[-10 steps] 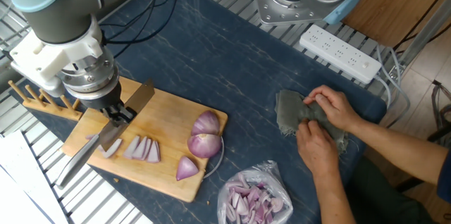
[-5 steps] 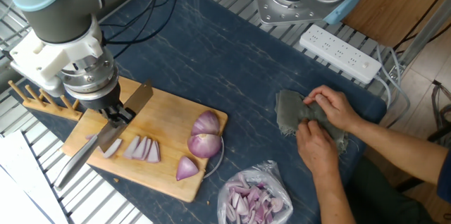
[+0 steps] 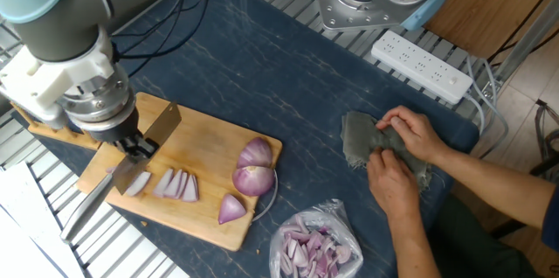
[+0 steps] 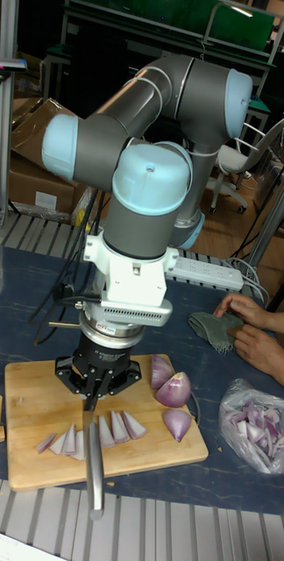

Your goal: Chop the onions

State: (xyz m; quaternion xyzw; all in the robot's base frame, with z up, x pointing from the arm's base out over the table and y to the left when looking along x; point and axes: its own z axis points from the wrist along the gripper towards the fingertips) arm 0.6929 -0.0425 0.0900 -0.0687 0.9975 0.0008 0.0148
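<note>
The arm has shifted toward the left end of the cutting board (image 3: pixel 188 225) since the earlier frames, carrying the knife (image 3: pixel 131 173) with it; the onion pieces and the person's hands (image 3: pixel 397 160) lie as they did. The gripper (image 3: pixel 135 147) is clamped on the knife's blade near the handle (image 4: pixel 94 478), which juts out past the board's front edge. The blade sits over the row of cut slices (image 3: pixel 170 184). The loose onions are all on the board: the slices beside the knife, two larger halves (image 3: pixel 253 169) near the right end, touching each other, and a single wedge (image 3: pixel 231 210) just in front of them.

The likely risk is the thin slices: a sideways drag of the blade could sweep them off the board onto the surface. The rounded halves could roll or skid under a downward cut, since nothing steadies them. The bag (image 3: pixel 314 247) of chopped bits lies apart on the surface, and the person's hands rest on a grey cloth (image 3: pixel 362 142), well clear of the blade.
</note>
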